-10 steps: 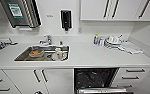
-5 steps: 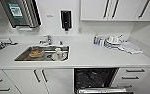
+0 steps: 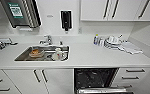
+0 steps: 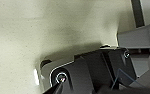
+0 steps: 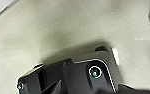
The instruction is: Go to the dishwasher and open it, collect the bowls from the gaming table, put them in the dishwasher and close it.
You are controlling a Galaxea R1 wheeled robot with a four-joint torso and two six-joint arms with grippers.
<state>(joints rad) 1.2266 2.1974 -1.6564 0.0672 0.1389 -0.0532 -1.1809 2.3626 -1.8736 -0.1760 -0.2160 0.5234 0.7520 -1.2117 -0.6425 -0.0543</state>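
While the head camera looks down on a white kitchen worktop [image 3: 91, 56], the dishwasher [image 3: 94, 78] stands open below its front edge, right of the sink, its dark interior exposed between the white cabinet doors [image 3: 39, 80] and a stack of drawers [image 3: 134, 75]. A strip of its lowered door shows at the bottom edge of the view. The steel sink [image 3: 42, 53] holds dishes, among them an orange-brown item and a white cup, with the tap [image 3: 48, 40] behind it. Further right on the worktop sit a small bottle [image 3: 96, 39], a pile of white dishes [image 3: 113, 42] and a folded cloth [image 3: 131, 48]. A black soap dispenser [image 3: 65, 19] hangs on the wall, with a paper towel dispenser [image 3: 21, 12] to its left and upper cabinets [image 3: 111, 10] to its right. Both wrist cameras face pale speckled floor [image 4: 41, 30] past dark robot parts; whether either end effector is open or closed cannot be told.
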